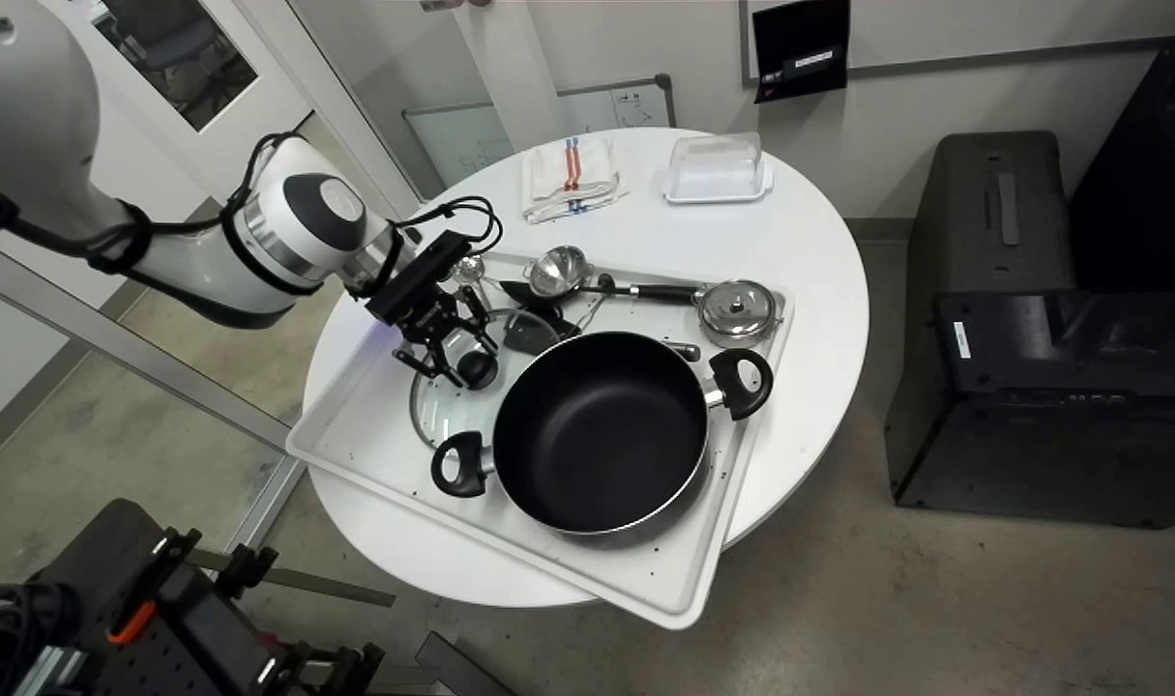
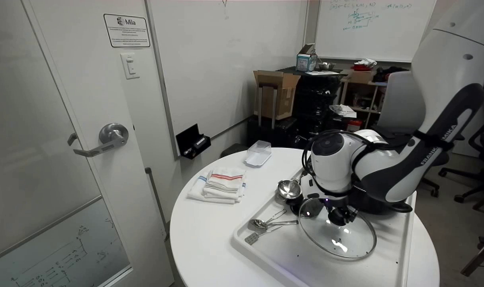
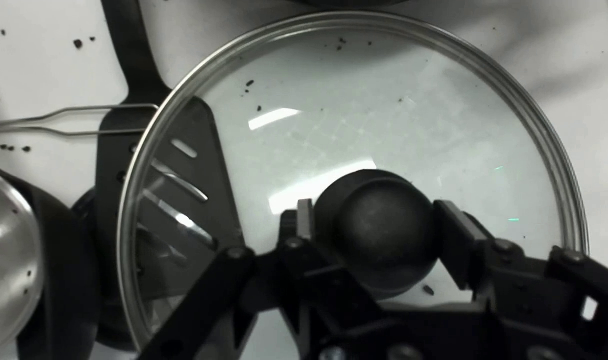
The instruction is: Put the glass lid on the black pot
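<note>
The glass lid is on the tray, beside the black pot. It also shows in an exterior view, and it fills much of the wrist view. The uncovered black pot overlaps part of the lid; in the wrist view only its edge shows at the top. My gripper points down at the lid's round black knob. One finger is close against each side of the knob, with hardly any gap. I cannot tell whether the lid is lifted.
A white tray holds the cookware. A slotted black spatula reaches under the lid's edge. A metal strainer and a small lidded pan lie behind the pot. Folded towels and a clear box are at the back.
</note>
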Controlling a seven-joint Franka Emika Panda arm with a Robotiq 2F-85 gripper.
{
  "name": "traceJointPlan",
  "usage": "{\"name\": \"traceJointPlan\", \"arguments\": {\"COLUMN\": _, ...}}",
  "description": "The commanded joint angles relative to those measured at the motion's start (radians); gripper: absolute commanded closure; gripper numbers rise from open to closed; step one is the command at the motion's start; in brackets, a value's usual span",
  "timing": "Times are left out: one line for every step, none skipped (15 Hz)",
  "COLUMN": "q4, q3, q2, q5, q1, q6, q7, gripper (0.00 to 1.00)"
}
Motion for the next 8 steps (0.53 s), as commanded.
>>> {"name": "traceJointPlan", "arguments": {"q4": 0.003, "q3": -0.012, "q2": -0.001, "q5": -0.038, "q1": 0.003, "q6": 0.03, "q7": 0.007, "gripper": 0.66}}
{"name": "traceJointPlan", "arguments": {"q4": 0.0, "q3": -0.013, "q2": -0.003, "q5": -0.041, "q1": 0.003, "q6": 0.031, "q7": 0.009, "gripper": 0.67}}
{"name": "traceJointPlan", "arguments": {"q4": -0.005, "q3": -0.013, "q2": -0.011, "q5": -0.047, "q1": 0.003, "q6": 0.031, "q7": 0.013, "gripper": 0.71}}
{"name": "traceJointPlan", "arguments": {"q4": -0.011, "q3": -0.013, "q2": -0.018, "q5": -0.052, "q1": 0.003, "q6": 0.033, "q7": 0.015, "gripper": 0.72}}
{"name": "traceJointPlan", "arguments": {"q4": -0.027, "q3": -0.011, "q2": -0.033, "q5": -0.055, "q1": 0.001, "q6": 0.032, "q7": 0.016, "gripper": 0.73}}
{"name": "traceJointPlan", "arguments": {"q4": -0.044, "q3": -0.011, "q2": -0.048, "q5": -0.061, "q1": 0.002, "q6": 0.034, "q7": 0.022, "gripper": 0.74}}
{"name": "traceJointPlan", "arguments": {"q4": -0.059, "q3": -0.011, "q2": -0.061, "q5": -0.066, "q1": 0.002, "q6": 0.037, "q7": 0.025, "gripper": 0.74}}
{"name": "traceJointPlan", "arguments": {"q4": -0.072, "q3": -0.007, "q2": -0.077, "q5": -0.068, "q1": 0.0, "q6": 0.037, "q7": 0.02, "gripper": 0.74}}
